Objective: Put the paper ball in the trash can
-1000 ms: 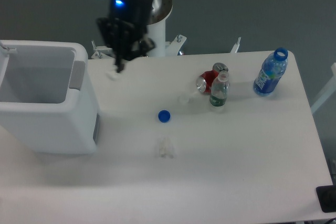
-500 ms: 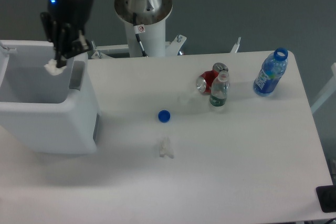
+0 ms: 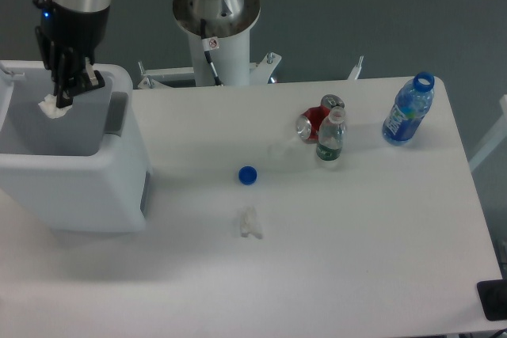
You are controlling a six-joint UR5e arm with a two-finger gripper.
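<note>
The trash can (image 3: 95, 187) is a large white bin with a grey inside, standing at the table's left edge. My gripper (image 3: 60, 96) hangs over the can's open top, fingers pointing down. It is shut on the paper ball (image 3: 51, 106), a small white crumpled wad held at the fingertips above the grey inside of the can.
A blue bottle cap (image 3: 248, 175) and a flat whitish scrap (image 3: 250, 223) lie mid-table. A crushed red can (image 3: 313, 124), a small green bottle (image 3: 330, 138) and a blue bottle (image 3: 408, 110) stand at the right. The robot's white base (image 3: 220, 29) is behind the table.
My gripper has carried the paper ball left from above the table's back edge to over the trash can's opening. Nothing on the table has moved.
</note>
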